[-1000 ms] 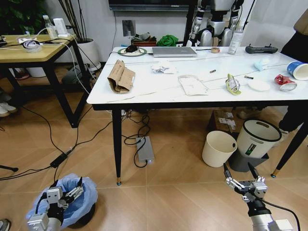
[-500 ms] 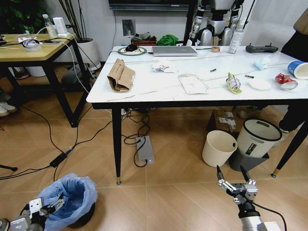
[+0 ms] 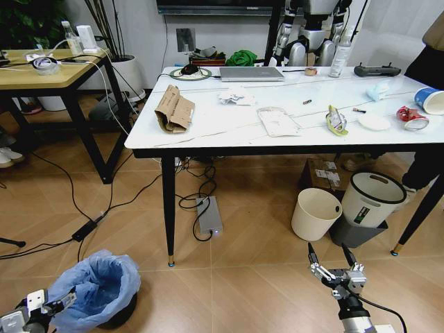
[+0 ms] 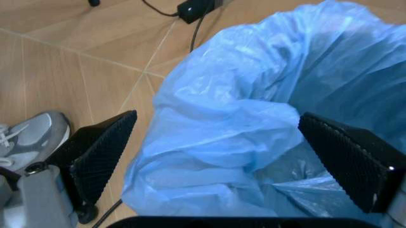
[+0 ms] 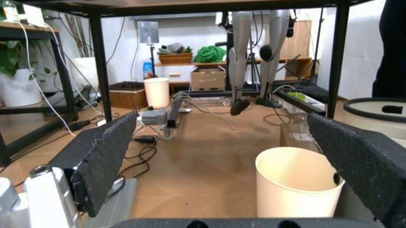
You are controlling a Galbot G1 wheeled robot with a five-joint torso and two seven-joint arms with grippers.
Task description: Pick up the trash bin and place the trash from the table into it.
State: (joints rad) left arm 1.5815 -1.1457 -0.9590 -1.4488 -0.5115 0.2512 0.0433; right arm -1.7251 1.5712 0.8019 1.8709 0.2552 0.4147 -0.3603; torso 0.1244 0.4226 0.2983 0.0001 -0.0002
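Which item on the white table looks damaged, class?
The red can near the table's right end is crushed flat beside the tipped paper cup. Crumpled papers and torn cardboard lie scattered too.

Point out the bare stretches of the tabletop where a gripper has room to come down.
On the table, widest gap: between cardboard piece and flat white packet, below crumpled paper. Another: front edge under the packet. Crowded: right end, with yellowish wrapper, red can, paper cup; back edge by laptop.

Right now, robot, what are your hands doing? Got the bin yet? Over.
Left gripper open beside trash bin, not gripping. Right gripper open, low near floor. Trash on table. Nothing blocking.
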